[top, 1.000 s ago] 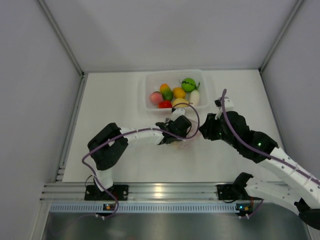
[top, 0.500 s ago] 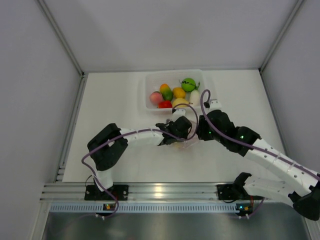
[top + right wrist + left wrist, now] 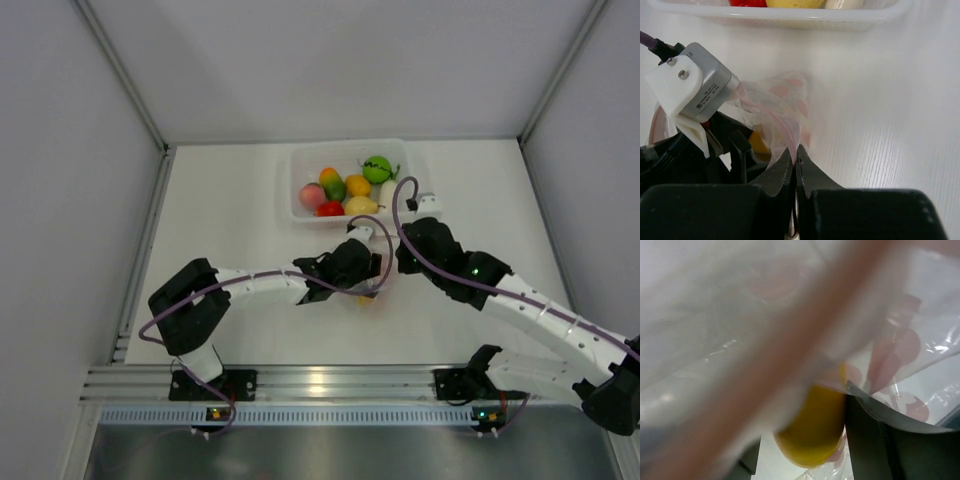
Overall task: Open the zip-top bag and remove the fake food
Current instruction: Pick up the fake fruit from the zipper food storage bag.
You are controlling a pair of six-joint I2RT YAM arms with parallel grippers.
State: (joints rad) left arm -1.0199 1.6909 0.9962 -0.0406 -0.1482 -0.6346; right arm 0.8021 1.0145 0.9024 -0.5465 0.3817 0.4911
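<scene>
- The bag sits mid-table, just in front of the tub, strung between the two grippers, with a yellow piece inside it.
- The right gripper is pinched tight on a fold of the film, close to the pink strip.
- The left gripper has its jaws apart with the yellow piece and film between them. Whether they actually squeeze, I cannot tell.
- My read of the step is parting the mouth: draw the right gripper gently away from the left, across the strip rather than along it.
- Thin film like this will likely slip or tear, so go slow and low over the table.
- The tub with the other food is close behind, so steer the pull clear of its wall.
</scene>
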